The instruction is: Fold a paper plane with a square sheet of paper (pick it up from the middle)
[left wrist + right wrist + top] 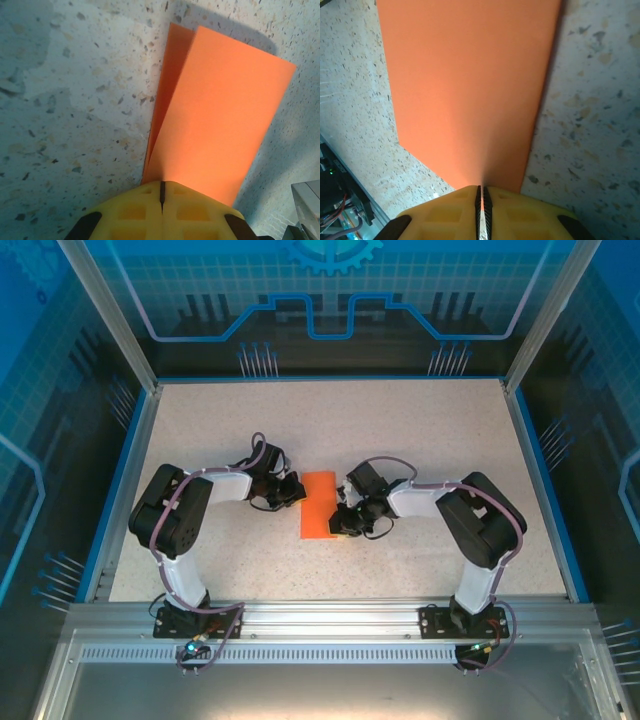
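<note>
Both arms bent inward, left hand point(297, 492) pinched closed, right hand point(342, 520) slightly open, facing each other

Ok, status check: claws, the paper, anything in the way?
Left claw shut on the orange sheet, right claw slightly open at its opposite edge. Sheet folded in half, layers gaping at left claw. Nothing in the way.

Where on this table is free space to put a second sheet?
Bare: the far half of the table beyond the orange paper, and the near middle strip along the rail. Crowded: the centre, where the left gripper pinches the paper and the right gripper is slightly open at it.
</note>
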Available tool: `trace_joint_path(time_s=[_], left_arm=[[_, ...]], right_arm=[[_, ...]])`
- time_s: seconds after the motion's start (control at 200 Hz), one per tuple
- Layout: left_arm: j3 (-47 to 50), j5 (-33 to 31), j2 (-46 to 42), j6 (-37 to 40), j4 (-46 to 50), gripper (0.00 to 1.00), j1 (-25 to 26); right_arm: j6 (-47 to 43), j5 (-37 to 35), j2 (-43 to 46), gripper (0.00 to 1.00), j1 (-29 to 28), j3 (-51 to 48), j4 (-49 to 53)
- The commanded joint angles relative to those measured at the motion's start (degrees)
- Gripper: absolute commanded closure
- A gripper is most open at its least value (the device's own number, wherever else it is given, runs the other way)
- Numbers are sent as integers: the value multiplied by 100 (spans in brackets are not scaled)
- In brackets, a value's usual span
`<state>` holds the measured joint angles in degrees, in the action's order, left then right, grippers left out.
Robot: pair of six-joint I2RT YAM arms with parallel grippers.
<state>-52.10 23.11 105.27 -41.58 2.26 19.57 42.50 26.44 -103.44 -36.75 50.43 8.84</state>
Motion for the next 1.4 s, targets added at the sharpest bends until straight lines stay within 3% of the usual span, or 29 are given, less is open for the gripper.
trace_joint_path(time_s=[0.0,0.215,0.585,0.83,0.935,1.14,1.395], left_arm=[[164,-619,187,41,576,100,20],[197,-582,113,19,513,100,17],[93,-379,-346,-72,427,100,36],[15,546,-776,-335,-505,75,172],[-120,816,-557,-487,-971,71,326],[-681,751,241,-596,-1157,73,578],[-1039,454,801,-587,-1031,82,604]], right_arm=[[144,-156,-17,86,-69,-247,284],[131,-419,545,84,-1,152,250],[248,-365,-283,86,14,341,203],[-646,52,-277,87,229,234,652],[-1241,266,-175,88,317,196,702],[-1526,636,-155,87,485,263,691],[-1455,660,-193,87,480,213,618]])
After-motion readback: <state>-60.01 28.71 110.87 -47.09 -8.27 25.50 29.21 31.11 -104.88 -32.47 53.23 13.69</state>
